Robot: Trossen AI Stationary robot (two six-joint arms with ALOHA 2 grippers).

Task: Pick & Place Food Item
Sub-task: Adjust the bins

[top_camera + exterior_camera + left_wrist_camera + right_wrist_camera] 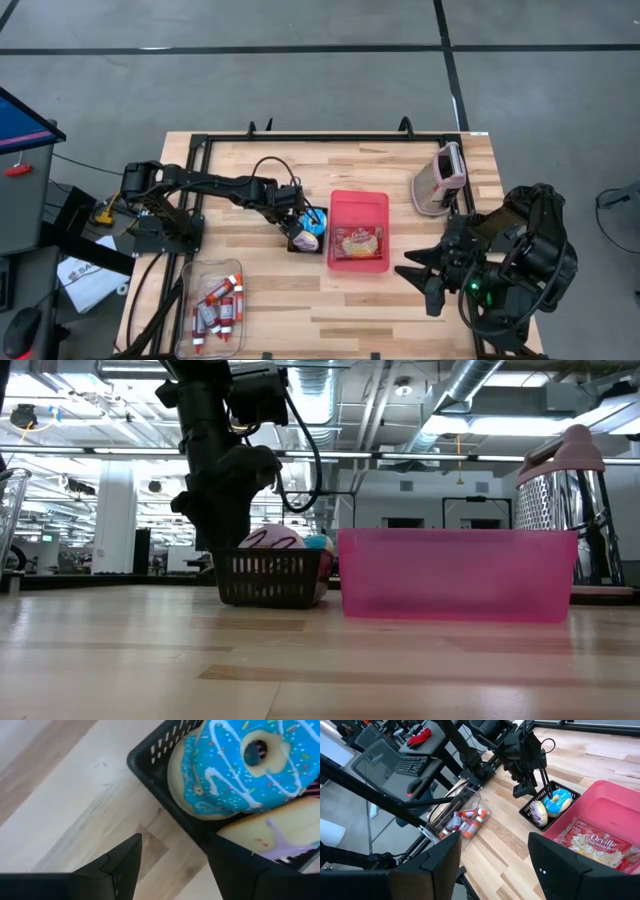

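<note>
blue frosted donut point(250, 765) sits in the little black basket point(305, 238) next to the pink bin point(359, 232). left gripper point(172, 862) hangs over the basket's edge, fingers apart, holding nothing. right gripper point(492, 865) waits off to the side, spread wide.

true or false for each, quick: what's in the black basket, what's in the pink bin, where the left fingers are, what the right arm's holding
1. The black basket holds a blue-iced donut. True.
2. The pink bin is empty. False: a popcorn packet lies in it.
3. The left gripper hangs over the pink bin. False: it is at the black basket, fingers open.
4. The right gripper holds nothing. True: it waits open, right of the bin.
</note>
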